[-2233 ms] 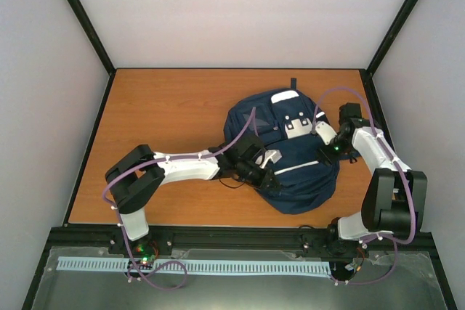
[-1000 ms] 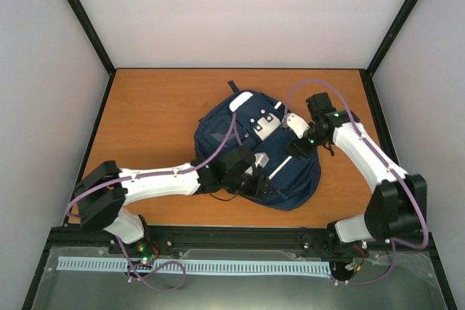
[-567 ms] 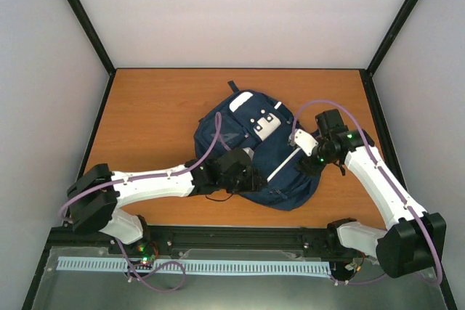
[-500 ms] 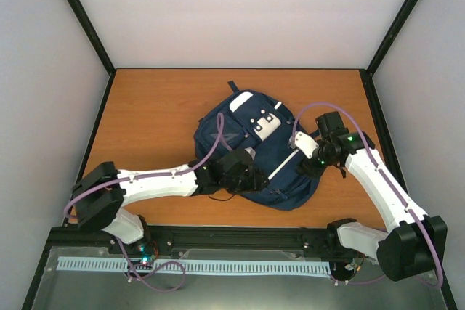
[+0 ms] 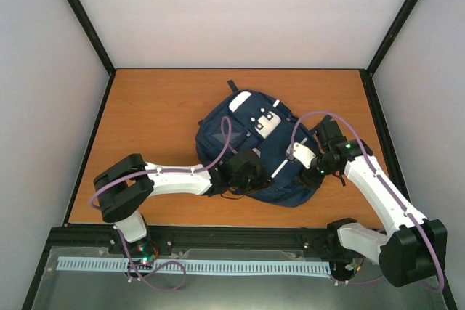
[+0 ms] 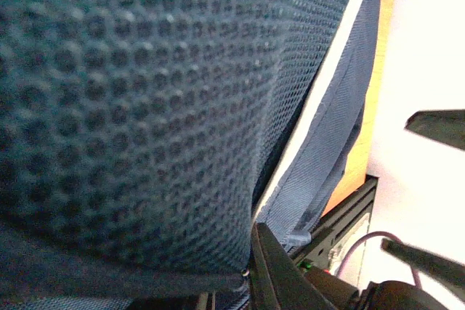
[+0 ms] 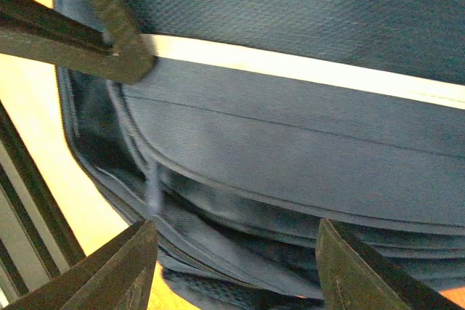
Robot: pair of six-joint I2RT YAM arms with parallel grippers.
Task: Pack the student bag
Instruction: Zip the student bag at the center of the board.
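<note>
The worktop (image 5: 145,121) carries the navy student bag (image 5: 240,132) right of centre, seen shifted left and turned since two seconds ago, when it lay further right; this is judged as repositioning for access to its opening, no loose items being visible. The left hand (image 5: 247,173) is pressed into the bag's near edge, its spread not determinable behind mesh. The right hand (image 7: 232,252) is held spread at the right-side zipper seam, gripping nothing.

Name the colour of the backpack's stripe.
White stripe on the navy backpack; clearest in the right wrist view.
</note>
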